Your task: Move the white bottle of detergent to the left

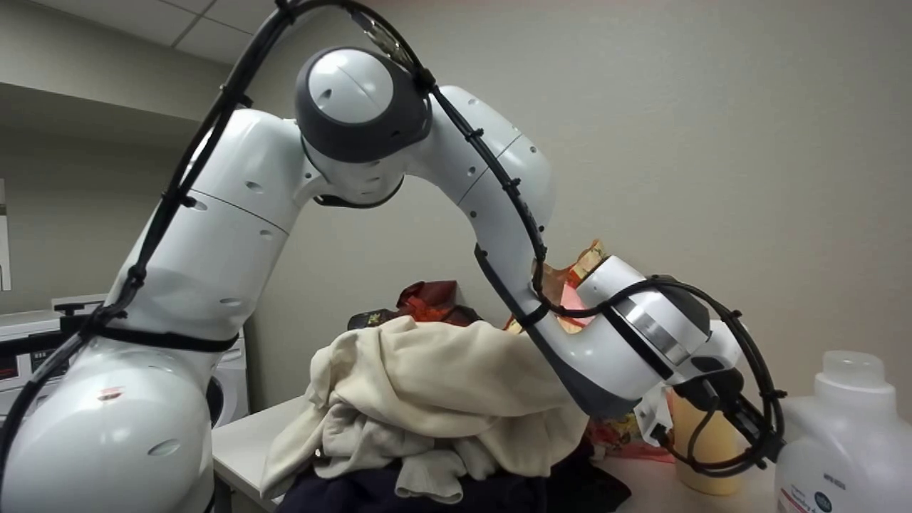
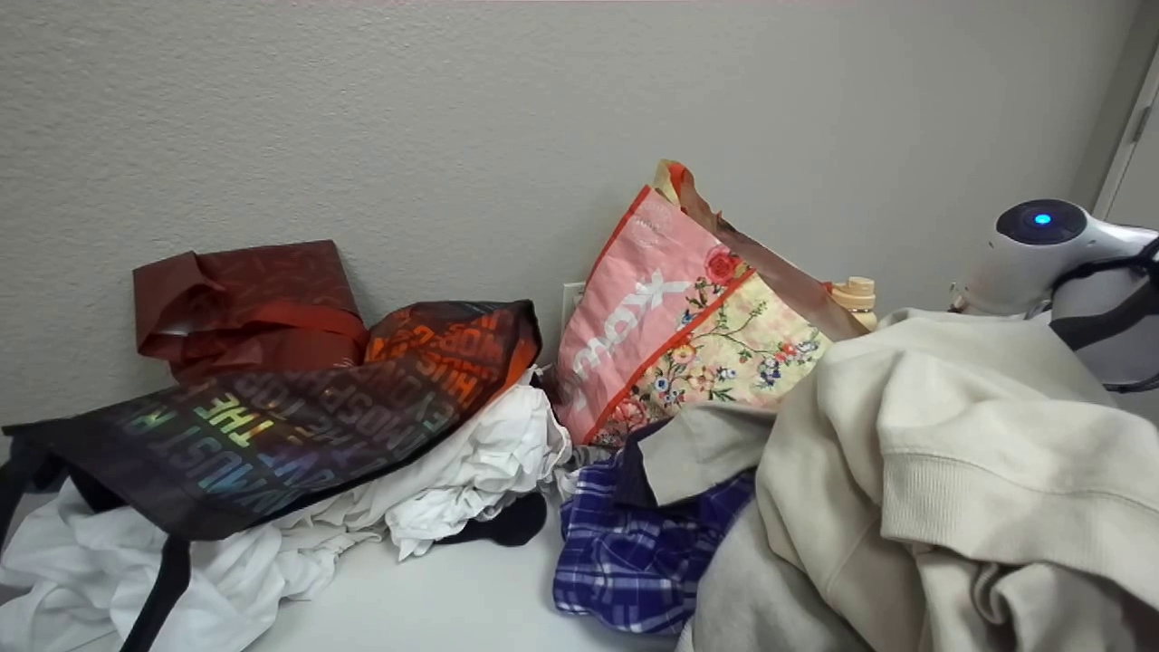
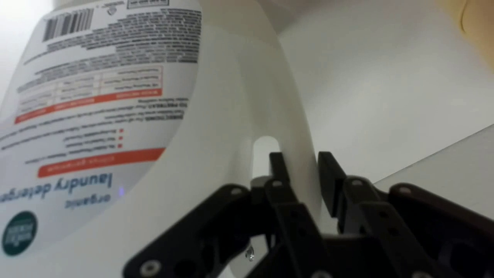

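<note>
The white bottle of detergent (image 1: 848, 434) stands upright at the right edge in an exterior view, its base cut off by the frame. In the wrist view the bottle (image 3: 224, 116) fills the left half, its label upside down. My gripper (image 3: 300, 162) has one finger through the handle opening and the other along the handle's outer side. Both fingers appear to touch the handle, with no clear gap. In an exterior view the gripper (image 1: 771, 447) is at the bottle's handle side, its fingertips hard to make out. The bottle does not show in the remaining exterior view.
A pale-yellow bottle (image 1: 702, 445) stands just behind the gripper; it also shows in the wrist view (image 3: 480, 29). A cream cloth heap (image 1: 434, 370) lies under the arm. A pink floral bag (image 2: 670, 326) leans on the wall. A dark bag (image 2: 299, 435) lies over white cloth.
</note>
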Robot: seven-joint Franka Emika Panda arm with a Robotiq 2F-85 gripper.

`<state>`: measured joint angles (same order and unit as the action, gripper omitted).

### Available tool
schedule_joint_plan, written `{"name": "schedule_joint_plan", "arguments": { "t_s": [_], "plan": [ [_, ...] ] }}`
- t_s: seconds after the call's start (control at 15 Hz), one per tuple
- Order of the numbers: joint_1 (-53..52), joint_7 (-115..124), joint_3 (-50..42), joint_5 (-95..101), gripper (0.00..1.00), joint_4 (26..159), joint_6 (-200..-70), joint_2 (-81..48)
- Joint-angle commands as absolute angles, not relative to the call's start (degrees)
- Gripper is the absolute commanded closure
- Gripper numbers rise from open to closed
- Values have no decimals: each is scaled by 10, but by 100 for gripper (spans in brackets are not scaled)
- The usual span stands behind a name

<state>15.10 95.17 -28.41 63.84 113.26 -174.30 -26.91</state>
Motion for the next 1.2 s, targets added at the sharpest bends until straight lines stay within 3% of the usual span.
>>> {"name": "schedule_joint_plan", "arguments": {
  "t_s": [0.0,0.07,0.4,1.13],
  "plan": [
    [138,985,-306,674,98,1135,-1777,-270],
    [137,988,-310,680,94,1136,-1779,-269],
    [114,1030,-329,693,94,1145,-1750,-245],
    [23,1091,-362,718,94,1185,-1631,-74]
  ]
}}
